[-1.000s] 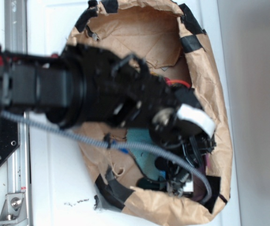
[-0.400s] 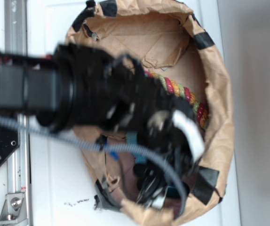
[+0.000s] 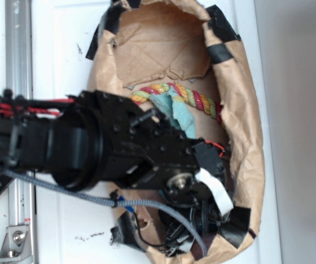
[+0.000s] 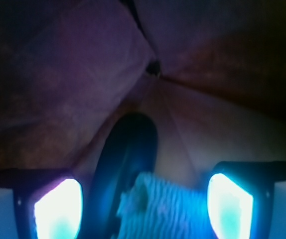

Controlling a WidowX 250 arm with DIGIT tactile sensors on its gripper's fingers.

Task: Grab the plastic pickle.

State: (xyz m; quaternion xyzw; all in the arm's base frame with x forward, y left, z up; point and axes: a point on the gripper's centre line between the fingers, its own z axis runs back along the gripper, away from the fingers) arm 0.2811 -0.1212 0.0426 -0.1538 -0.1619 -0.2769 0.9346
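In the wrist view the plastic pickle point(image 4: 125, 164), a dark glossy oblong, lies on the brown paper floor between my fingers, close to the left fingertip point(image 4: 58, 209). A corner of teal frayed cloth point(image 4: 168, 206) rests beside it, toward the right fingertip point(image 4: 230, 206). My gripper point(image 4: 144, 209) is open, its jaws wide apart and touching neither thing. In the exterior view the gripper point(image 3: 188, 228) reaches down into the near end of the paper bag point(image 3: 246, 126), and the arm hides the pickle there.
A red-yellow-green twisted rope point(image 3: 174, 92) curves across the middle of the bag, with the teal cloth point(image 3: 183, 116) draped under it. Black tape patches point(image 3: 219, 52) mark the bag's rim. The bag walls stand close around the gripper. A metal rail point(image 3: 17, 49) runs along the left.
The arm has swung toward the near end of the bag and lower in the exterior view, uncovering the rope and the teal cloth. The bag's rim has shifted shape.
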